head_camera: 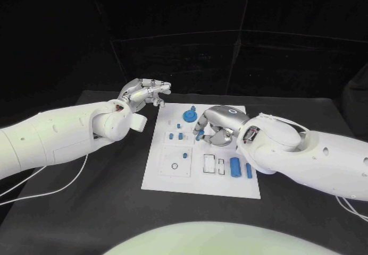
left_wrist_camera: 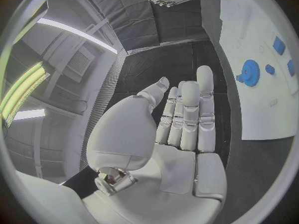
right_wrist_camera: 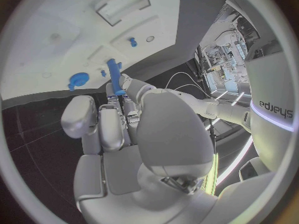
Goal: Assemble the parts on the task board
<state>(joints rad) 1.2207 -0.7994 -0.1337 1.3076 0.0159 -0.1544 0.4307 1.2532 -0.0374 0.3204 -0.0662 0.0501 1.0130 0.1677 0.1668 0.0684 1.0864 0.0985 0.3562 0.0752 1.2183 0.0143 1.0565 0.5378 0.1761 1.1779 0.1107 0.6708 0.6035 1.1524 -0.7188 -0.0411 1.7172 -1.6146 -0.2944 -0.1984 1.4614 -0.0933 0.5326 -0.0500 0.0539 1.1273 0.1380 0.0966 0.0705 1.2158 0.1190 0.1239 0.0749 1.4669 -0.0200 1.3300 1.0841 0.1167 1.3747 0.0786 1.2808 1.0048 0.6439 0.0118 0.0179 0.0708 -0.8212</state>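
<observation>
The word "sharpa" can be read, upside down, on the robot's white body in the right wrist view; no writing on the board can be made out.

The flat white rectangular task board (head_camera: 201,183) lies in the middle of the black surface (head_camera: 92,212). The right hand (head_camera: 215,125) hangs over the board's far middle part, and its fingers (right_wrist_camera: 127,92) are clamped on a slim blue rod-shaped part (right_wrist_camera: 114,70), which sticks out past the fingertips toward the board. A round blue toothed gear part (head_camera: 189,115) stands on the board just beside this hand, on its left-arm side. Small blue block parts (head_camera: 180,136) lie near the fingers, slightly nearer the robot. Two blue cylinder parts (head_camera: 235,166) lie side by side at the board's near right corner, well apart from the fingers.

The left hand (head_camera: 144,93) hovers off the board's far left corner, above the bare surface. In the left wrist view its fingers (left_wrist_camera: 187,117) stand straight, close together and holding nothing, with the gear and board off to one side.
</observation>
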